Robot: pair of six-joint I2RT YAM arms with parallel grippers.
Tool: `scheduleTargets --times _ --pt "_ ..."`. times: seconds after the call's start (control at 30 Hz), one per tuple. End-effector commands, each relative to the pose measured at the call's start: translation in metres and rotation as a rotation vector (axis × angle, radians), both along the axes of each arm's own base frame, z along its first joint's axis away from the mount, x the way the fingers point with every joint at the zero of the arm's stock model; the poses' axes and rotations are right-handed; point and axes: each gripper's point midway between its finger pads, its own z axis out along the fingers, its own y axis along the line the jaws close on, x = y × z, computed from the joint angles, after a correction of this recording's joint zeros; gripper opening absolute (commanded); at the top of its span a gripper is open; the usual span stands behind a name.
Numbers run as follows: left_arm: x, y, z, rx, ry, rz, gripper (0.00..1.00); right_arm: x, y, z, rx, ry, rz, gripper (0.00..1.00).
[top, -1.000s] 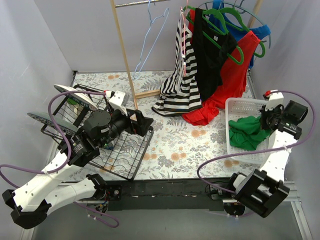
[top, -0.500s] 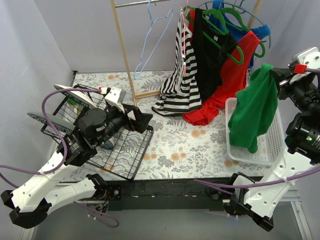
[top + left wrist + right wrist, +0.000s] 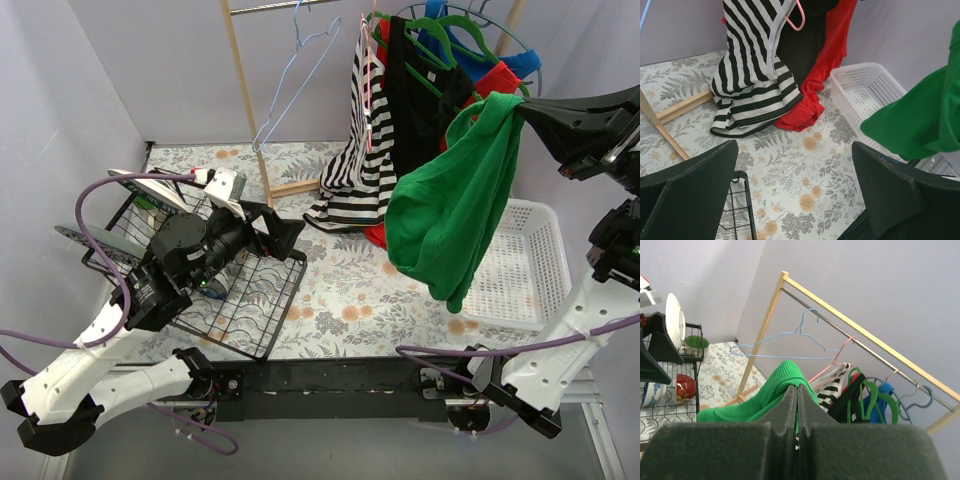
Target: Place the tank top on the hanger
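My right gripper [image 3: 518,108] is shut on the bright green tank top [image 3: 450,205] and holds it high in the air over the table's right half; the fabric hangs down freely. In the right wrist view the green fabric [image 3: 771,390] bunches over my closed fingertips [image 3: 797,390]. The light-blue wire hanger [image 3: 295,70] hangs from the metal rail at the back, also seen in the right wrist view [image 3: 785,345]. My left gripper [image 3: 280,232] is open and empty above the wire rack; in its wrist view the tank top [image 3: 920,125] shows at the right.
A white basket [image 3: 520,265] sits at the right. A striped top [image 3: 362,150], black and red garments [image 3: 455,150] on green hangers hang at the back right. A black wire dish rack [image 3: 240,300] with plates stands at the left. A wooden upright [image 3: 248,100] holds the rail.
My right gripper lifted the tank top out of the white basket and carried it up and to the left. The left gripper shifted only slightly.
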Motion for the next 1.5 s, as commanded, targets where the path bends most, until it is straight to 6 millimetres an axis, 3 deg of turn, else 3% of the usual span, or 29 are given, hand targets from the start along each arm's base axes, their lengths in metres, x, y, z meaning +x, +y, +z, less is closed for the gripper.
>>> scheduleTargets --times 0.0,0.1,0.13,0.27,0.33,0.43,0.63,0.67,0.73,0.77,0.83,0.9,1.1,1.27,1.33,1.4,1.47 --pt "-0.002 0.007 0.022 -0.052 -0.041 0.015 0.98 -0.016 0.012 0.014 0.046 0.008 0.075 0.02" --pt "-0.001 0.005 0.02 -0.047 -0.034 0.012 0.98 -0.01 0.008 0.022 0.092 0.021 0.093 0.01" --pt "-0.001 0.004 0.02 -0.044 -0.032 0.012 0.98 -0.018 0.013 0.03 0.085 -0.003 0.102 0.01" --pt "0.002 0.0 0.022 -0.043 -0.029 0.004 0.98 -0.017 0.012 0.051 0.164 -0.006 0.146 0.01" --pt "0.001 -0.002 0.023 -0.051 -0.029 -0.004 0.98 -0.018 0.012 0.052 0.182 -0.001 0.149 0.01" --pt "0.001 -0.003 0.021 -0.059 -0.024 -0.008 0.98 -0.014 0.01 0.034 0.207 0.051 0.168 0.01" --pt "0.001 -0.011 0.011 -0.045 -0.002 -0.032 0.98 -0.003 0.006 -0.038 0.214 0.201 0.173 0.04" --pt "0.001 -0.012 0.01 -0.046 0.001 -0.036 0.98 -0.011 0.015 -0.051 0.199 0.229 0.202 0.04" --pt "0.003 -0.018 0.005 -0.037 0.012 -0.047 0.98 0.01 0.009 -0.086 0.242 0.346 0.233 0.06" --pt "0.004 -0.019 0.006 -0.042 0.01 -0.05 0.98 0.003 0.025 -0.097 0.225 0.386 0.32 0.07" --pt "0.007 -0.025 0.002 -0.036 0.021 -0.057 0.98 0.022 0.035 -0.131 0.292 0.598 0.375 0.07" --pt "0.009 -0.028 0.0 -0.03 0.026 -0.057 0.98 0.027 0.051 -0.152 0.251 0.601 0.429 0.07" --pt "0.013 -0.033 -0.018 -0.006 0.057 -0.057 0.98 0.025 0.1 -0.184 0.158 0.691 0.535 0.06" --pt "0.011 -0.032 -0.033 0.023 0.079 -0.065 0.98 0.026 0.104 -0.195 0.091 0.654 0.558 0.08" --pt "0.008 -0.031 -0.038 0.028 0.085 -0.075 0.98 0.036 0.1 -0.219 0.031 0.619 0.492 0.08" --pt "0.001 -0.031 -0.048 0.038 0.104 -0.098 0.98 0.048 0.094 -0.266 -0.021 0.682 0.403 0.09" --pt "-0.004 -0.033 -0.055 0.027 0.131 -0.12 0.98 0.067 0.08 -0.308 -0.126 0.626 0.272 0.11"
